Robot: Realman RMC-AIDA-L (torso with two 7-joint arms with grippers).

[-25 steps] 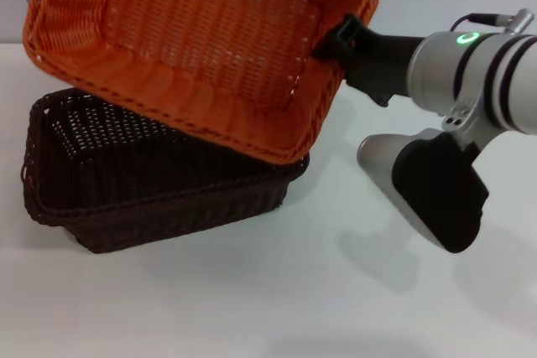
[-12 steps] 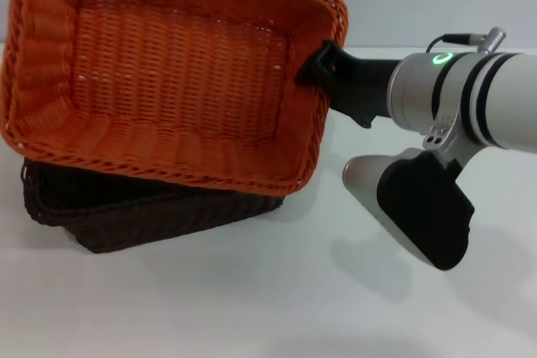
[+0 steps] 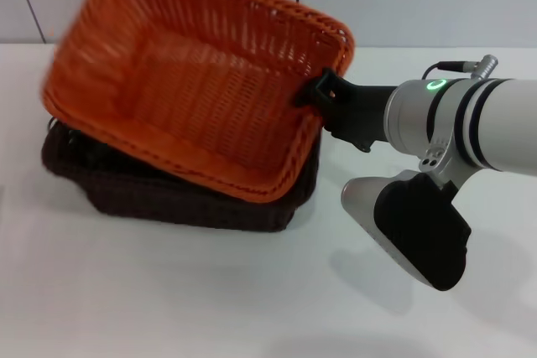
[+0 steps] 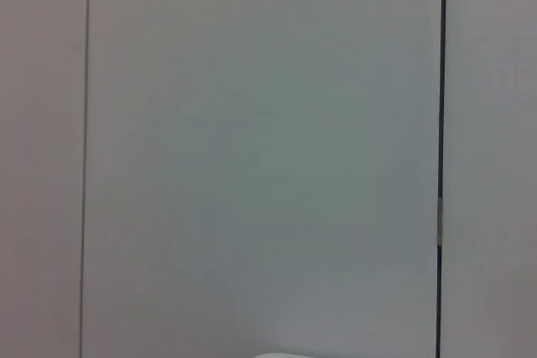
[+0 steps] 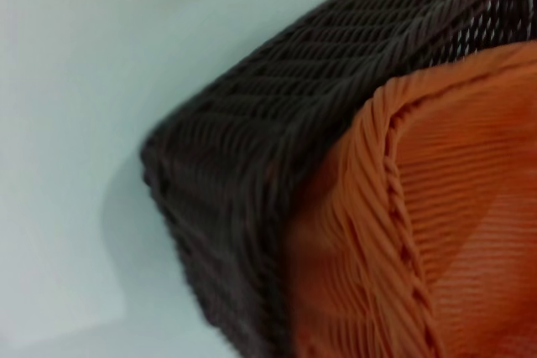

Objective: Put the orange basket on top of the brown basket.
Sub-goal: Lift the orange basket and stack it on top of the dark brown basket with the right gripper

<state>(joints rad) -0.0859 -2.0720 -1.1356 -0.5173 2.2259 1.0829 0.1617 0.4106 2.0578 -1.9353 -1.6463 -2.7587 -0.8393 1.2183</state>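
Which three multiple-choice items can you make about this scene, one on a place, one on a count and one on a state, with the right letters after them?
1. Where is the orange basket?
A. over the brown basket
B. beside it on the table
C. under it

2. How many baskets are in view?
A. one
B. two
C. three

3. How does the orange basket sit?
A. level
B. tilted
C. upside down

Answers:
1 A: in the head view the orange basket covers most of the brown one below it.
2 B: only one orange and one brown basket are in view.
3 B: its far rim stands higher than the near one, its opening faces up, and the right hand grips its rim.
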